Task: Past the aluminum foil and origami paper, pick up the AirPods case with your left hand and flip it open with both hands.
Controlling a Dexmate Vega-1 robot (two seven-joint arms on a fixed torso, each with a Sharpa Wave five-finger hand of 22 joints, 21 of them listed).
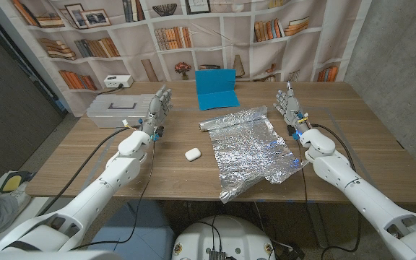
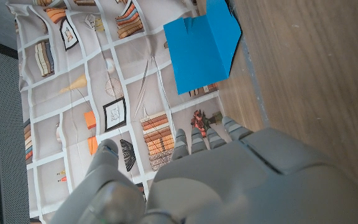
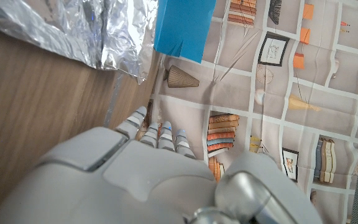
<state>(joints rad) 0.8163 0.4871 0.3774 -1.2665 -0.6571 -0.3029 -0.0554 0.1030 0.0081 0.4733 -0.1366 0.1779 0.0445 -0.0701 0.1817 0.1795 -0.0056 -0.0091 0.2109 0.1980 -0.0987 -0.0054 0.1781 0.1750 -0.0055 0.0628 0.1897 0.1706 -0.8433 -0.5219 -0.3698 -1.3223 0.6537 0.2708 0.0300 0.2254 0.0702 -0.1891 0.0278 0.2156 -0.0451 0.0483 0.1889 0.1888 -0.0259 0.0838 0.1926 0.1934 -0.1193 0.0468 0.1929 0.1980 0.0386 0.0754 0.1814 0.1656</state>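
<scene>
**A:** Head view first. Where does the AirPods case [image 1: 192, 154] sit, taking the aluminum foil [image 1: 248, 148] as the mark?

**B:** Just beside the foil's left edge, apart from it, lying on the bare desk [image 1: 85, 162] on the robot's side of the foil's rolled end. It looks closed and nothing touches it.

**A:** And the left hand [image 1: 156, 110]?

**B:** To the left of the foil and farther back than the case, palm upright, fingers straight and spread, holding nothing. The right hand [image 1: 292, 106] stands the same way off the foil's right edge, also holding nothing.

**A:** So the step in hand is the reach?

**B:** I judge so. The left hand should draw back toward the robot and a little toward the foil, then come down over the case. The case is small and smooth, so pinch its long sides and avoid nudging it under the crinkled sheet.

**A:** Farther back?

**B:** The blue origami paper [image 1: 216, 89] stands folded behind the foil, with a grey case [image 1: 118, 110] left of it.
</scene>
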